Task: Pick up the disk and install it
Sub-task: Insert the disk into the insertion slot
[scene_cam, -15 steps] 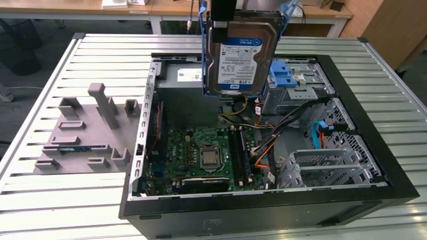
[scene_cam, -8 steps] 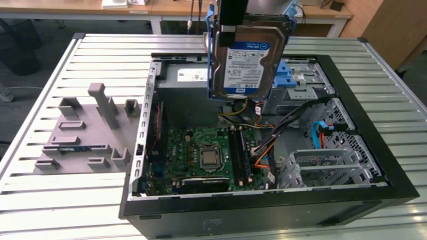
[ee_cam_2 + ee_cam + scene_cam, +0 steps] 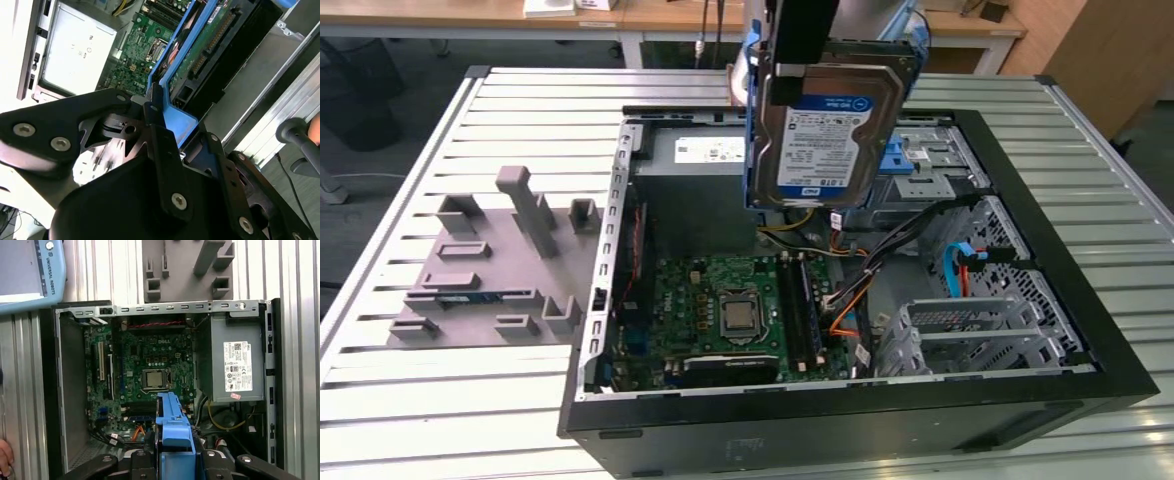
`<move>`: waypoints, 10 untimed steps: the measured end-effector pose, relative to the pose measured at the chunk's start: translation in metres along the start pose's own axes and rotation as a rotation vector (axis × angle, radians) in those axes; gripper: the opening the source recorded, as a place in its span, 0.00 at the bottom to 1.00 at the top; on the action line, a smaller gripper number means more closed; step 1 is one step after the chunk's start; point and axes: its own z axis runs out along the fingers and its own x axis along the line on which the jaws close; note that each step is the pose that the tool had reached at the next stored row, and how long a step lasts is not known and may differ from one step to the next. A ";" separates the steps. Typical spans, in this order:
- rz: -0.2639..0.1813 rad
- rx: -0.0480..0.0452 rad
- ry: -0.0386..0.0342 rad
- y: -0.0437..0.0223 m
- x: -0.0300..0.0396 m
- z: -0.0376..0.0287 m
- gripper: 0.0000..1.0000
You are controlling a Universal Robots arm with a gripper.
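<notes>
One silver disk (image 3: 834, 135) — white-and-blue label, blue carrier frame — upright, pinched in jaws above case (image 3: 854, 430).

The exterior view looks steeply down across the grey slatted metal bench (image 3: 400, 400) into the open black computer case (image 3: 854, 425). The first wrist view faces straight down into it; the second wrist view slants closely along the black tool (image 3: 172, 117) and its silver blue-framed disk (image 3: 210, 45). All 3 share the green motherboard (image 3: 720, 300).

Slatted metal table (image 3: 400, 400), wooden desks (image 3: 670, 13)
</notes>
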 end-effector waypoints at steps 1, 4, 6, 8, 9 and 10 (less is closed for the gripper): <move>0.000 0.0000 0.0000 -0.0001 0.0016 0.0004 0.36; 0.000 0.0000 0.0000 -0.0001 0.0027 0.0008 0.36; 0.000 -0.0001 0.0002 -0.0003 0.0035 0.0007 0.36; 0.000 0.0000 0.0001 -0.0004 0.0054 0.0010 0.36; 0.000 0.0000 0.0001 -0.0005 0.0078 0.0013 0.36; 0.000 0.0000 -0.0002 -0.0007 0.0112 0.0017 0.36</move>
